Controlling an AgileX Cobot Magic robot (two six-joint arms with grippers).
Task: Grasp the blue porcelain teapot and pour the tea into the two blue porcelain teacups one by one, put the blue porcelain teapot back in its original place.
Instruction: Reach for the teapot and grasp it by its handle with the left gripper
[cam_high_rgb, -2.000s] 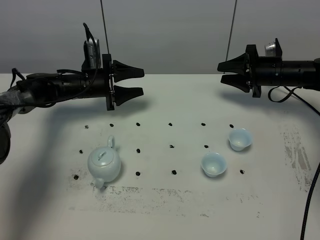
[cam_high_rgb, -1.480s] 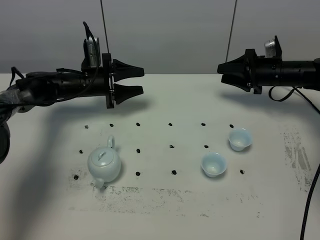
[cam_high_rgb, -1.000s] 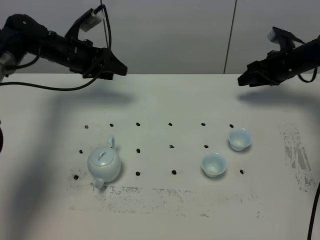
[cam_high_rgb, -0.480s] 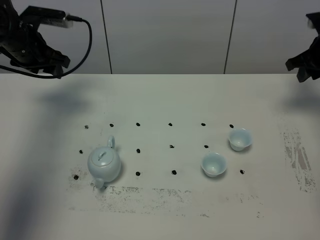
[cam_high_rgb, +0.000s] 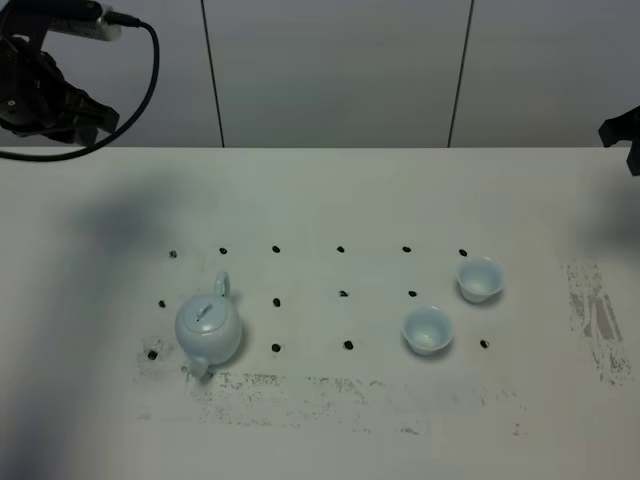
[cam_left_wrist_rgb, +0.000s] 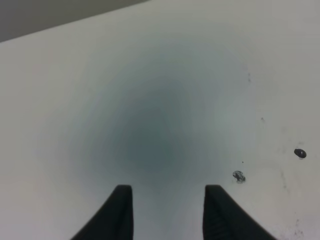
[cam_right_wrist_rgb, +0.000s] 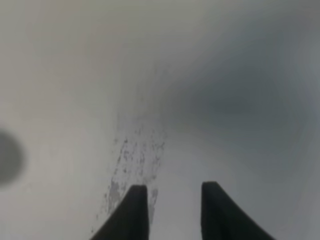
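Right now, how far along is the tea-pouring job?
Done: nothing visible; the nearer teacup and farther teacup show pale insides with no reddish tint. In hand: nothing; the left tool and right tool are open and empty, away from the teapot standing on the table. Left: grasp, both pours, return.

The blue porcelain teapot (cam_high_rgb: 209, 327) stands upright on the left part of the white table (cam_high_rgb: 330, 200). Its knobbed lid is seated, its thin spout is aimed at the table's near edge, and its loop handle is turned toward the back. Well apart to the right sit the nearer teacup (cam_high_rgb: 428, 329) and, behind it and further right, the farther teacup (cam_high_rgb: 480, 278) — small handleless bowls, mouths up, close together but not touching. All three pieces are glossy and very pale blue — the pot round-bellied and far bigger than either cup.
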